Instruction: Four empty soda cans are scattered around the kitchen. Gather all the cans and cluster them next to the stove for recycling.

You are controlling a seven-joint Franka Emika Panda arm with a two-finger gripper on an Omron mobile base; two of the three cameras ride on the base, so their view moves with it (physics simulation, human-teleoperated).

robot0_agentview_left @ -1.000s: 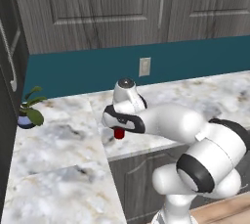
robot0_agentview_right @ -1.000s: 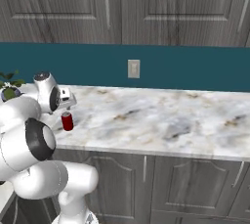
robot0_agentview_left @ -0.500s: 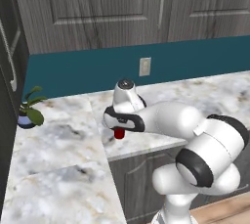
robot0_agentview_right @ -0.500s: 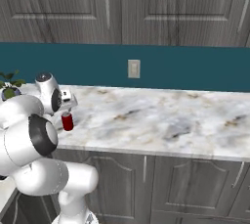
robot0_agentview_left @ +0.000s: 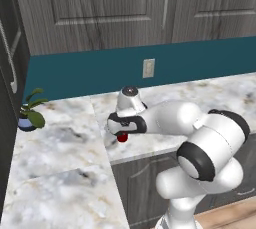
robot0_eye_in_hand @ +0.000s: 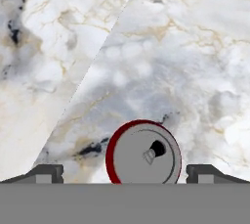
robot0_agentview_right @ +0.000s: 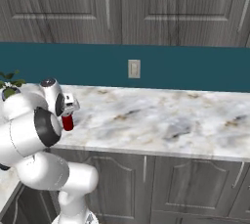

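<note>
base views flank the counter (robot0_agentview_left: 60,148); hand view looks straight down.

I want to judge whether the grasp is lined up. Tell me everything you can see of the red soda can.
The red soda can is a small metal-looking cylinder with a red wall and a flat silver-grey top bearing a pull tab and dark opening. It stands upright on the marble counter, near its front edge by a seam. The gripper hangs above it, jaws open, one fingertip at each side, neither touching it. In the left base view the hand covers most of it.
</note>
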